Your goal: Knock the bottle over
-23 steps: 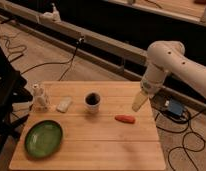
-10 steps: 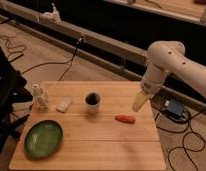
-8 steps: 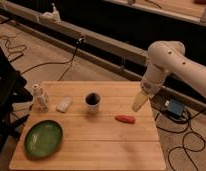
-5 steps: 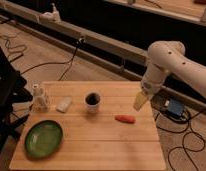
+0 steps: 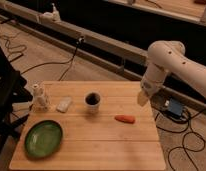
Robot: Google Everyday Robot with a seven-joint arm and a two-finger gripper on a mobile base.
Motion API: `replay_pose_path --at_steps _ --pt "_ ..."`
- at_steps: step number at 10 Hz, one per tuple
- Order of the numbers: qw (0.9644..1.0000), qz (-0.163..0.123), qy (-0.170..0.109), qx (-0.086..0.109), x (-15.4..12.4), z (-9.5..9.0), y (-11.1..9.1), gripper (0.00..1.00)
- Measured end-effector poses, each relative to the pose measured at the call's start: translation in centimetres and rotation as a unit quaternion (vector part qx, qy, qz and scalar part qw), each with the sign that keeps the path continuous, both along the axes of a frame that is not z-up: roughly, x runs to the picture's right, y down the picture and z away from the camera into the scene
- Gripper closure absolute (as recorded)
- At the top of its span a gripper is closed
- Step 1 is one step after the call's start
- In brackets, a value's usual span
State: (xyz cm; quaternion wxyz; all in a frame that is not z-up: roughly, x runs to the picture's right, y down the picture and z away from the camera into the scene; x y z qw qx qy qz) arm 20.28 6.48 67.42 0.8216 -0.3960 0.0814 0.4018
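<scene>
Bottle (image 5: pixel 41 96) stands upright at the desk's (image 5: pixel 101 152) far left edge, cap on top (no label I can make out on it). A flat white block (image 5: pixel 64 104) lies just beside it and a dark-filled cup (image 5: pixel 93 101) sits mid-desk. An orange-red oblong item (image 5: pixel 125 119) lies right of the cup, and a green plate (image 5: pixel 43 138) is front left. My gripper (image 5: pixel 142 98) hangs at the desk's right edge, well apart from the bottle and holding nothing I can see. Whether it's parted or closed, I can't tell.
</scene>
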Motion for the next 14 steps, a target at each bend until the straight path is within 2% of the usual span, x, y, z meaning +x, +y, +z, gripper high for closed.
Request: replay_pose_path --at_steps 2,3,4,5,7,8,9,10,11,14 --pt "0.9984 0.034 -0.042 0.015 -3.6 1.4 -1.6 1.00" --pt "0.9961 0.052 -0.067 0.027 -5.7 1.8 -2.6 1.00" --pt "0.9916 0.069 -0.099 0.045 -8.5 2.1 -3.7 1.00" --pt "0.9881 0.078 -0.119 0.058 -10.3 2.2 -4.4 1.00" --pt "0.9757 0.114 -0.161 0.095 -15.6 2.0 -6.5 1.00" --pt "0.9696 0.133 -0.176 0.106 -17.9 1.6 -7.2 1.00" --pt "0.9603 0.149 -0.205 0.117 -22.1 0.4 -7.6 1.00" --pt "0.9556 0.157 -0.218 0.121 -24.0 -0.3 -7.7 1.00" --pt "0.9536 0.160 -0.223 0.123 -24.7 -0.6 -7.7 1.00" --pt "0.9539 0.160 -0.221 0.124 -24.6 -0.6 -7.8 1.00"
